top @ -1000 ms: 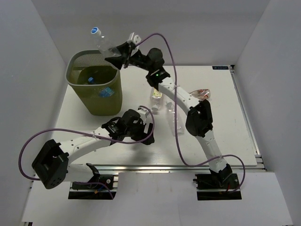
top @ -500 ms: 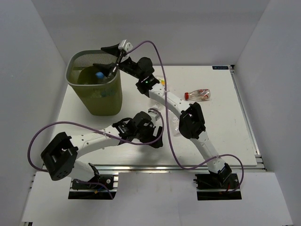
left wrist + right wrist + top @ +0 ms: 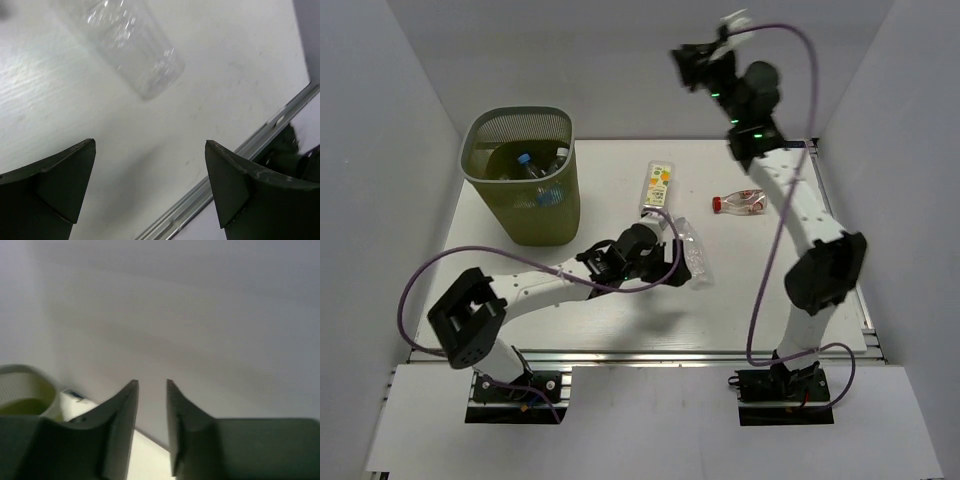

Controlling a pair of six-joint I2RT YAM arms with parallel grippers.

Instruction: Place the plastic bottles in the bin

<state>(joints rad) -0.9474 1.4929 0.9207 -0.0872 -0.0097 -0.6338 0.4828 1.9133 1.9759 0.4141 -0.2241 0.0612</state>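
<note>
The olive mesh bin stands at the back left with several bottles inside, one blue-capped. Its rim also shows in the right wrist view. Three bottles lie on the table: one with an orange-and-green label, a red-capped one and a clear one. My left gripper is open and empty just beside the clear bottle, which lies ahead of its fingertips. My right gripper is raised high at the back, its jaws a narrow gap apart and empty.
The white table ends in a metal rail at the front, close to my left gripper. White walls enclose the left, back and right sides. Purple cables loop from both arms.
My right gripper let its bottle go into the bin, then swung up and right, away from the bin. My left gripper moved right along the table to the clear bottle.
</note>
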